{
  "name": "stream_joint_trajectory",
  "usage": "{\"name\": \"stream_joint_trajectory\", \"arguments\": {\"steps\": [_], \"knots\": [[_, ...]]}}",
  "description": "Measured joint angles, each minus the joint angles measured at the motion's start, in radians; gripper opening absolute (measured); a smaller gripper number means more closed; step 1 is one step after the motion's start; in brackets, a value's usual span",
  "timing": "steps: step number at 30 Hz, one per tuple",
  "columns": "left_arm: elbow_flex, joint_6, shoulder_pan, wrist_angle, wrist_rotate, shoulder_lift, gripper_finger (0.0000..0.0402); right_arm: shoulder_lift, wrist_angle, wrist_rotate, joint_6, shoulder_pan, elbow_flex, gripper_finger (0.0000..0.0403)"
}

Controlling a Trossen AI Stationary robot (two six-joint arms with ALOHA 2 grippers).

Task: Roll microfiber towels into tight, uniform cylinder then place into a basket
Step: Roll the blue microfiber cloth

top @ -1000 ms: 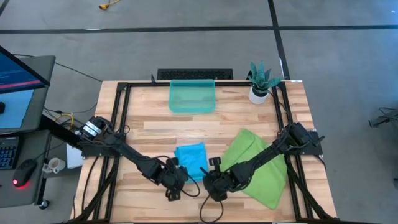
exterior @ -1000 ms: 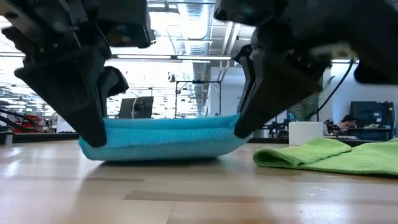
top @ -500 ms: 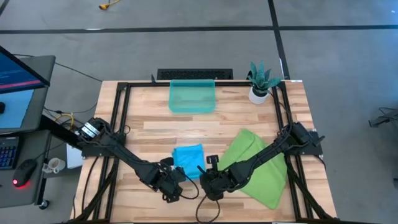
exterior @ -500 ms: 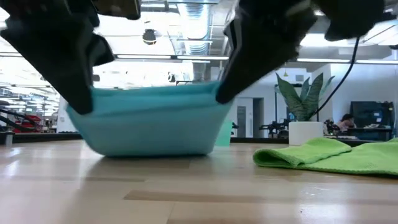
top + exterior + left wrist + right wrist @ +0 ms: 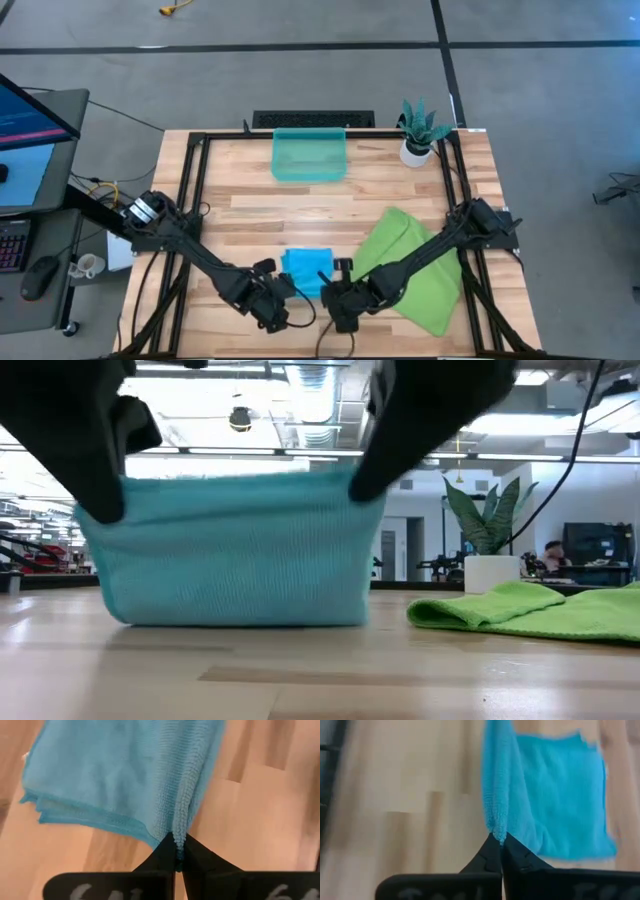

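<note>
Near the table's front edge, the left gripper (image 5: 281,311) and right gripper (image 5: 338,313) each pinch a corner of the one blue towel (image 5: 307,270), lifted between them, while one green towel (image 5: 412,268) lies right and one basket (image 5: 309,156) stands far.

Even, bright indoor light falls from ceiling strip lamps (image 5: 300,405), which glare white at twelve o'clock in the low view. The wooden table (image 5: 320,670) shows soft reflections and faint shadows. The right wrist view is motion-blurred; nearby dark arms look unfocused.
</note>
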Motion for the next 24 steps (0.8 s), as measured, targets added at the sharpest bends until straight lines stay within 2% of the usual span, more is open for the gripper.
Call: {"name": "stream_joint_trajectory", "arguments": {"steps": [10, 12, 18, 24], "knots": [[-0.004, 0.025, 0.070, -0.026, 0.009, 0.000, 0.0002, 0.001, 0.014, -0.015, 0.050, -0.063, -0.076, 0.0014], [-0.004, 0.022, 0.070, -0.026, 0.022, 0.000, 0.0002, 0.001, 0.023, -0.050, 0.050, -0.064, -0.076, 0.0008], [-0.003, -0.019, 0.045, 0.015, 0.113, 0.005, 0.0002, 0.001, 0.113, -0.268, 0.033, -0.045, -0.076, 0.0012], [0.042, -0.016, -0.021, 0.069, 0.157, 0.005, 0.0002, -0.008, 0.118, -0.282, 0.032, 0.010, -0.038, 0.0009]]}}
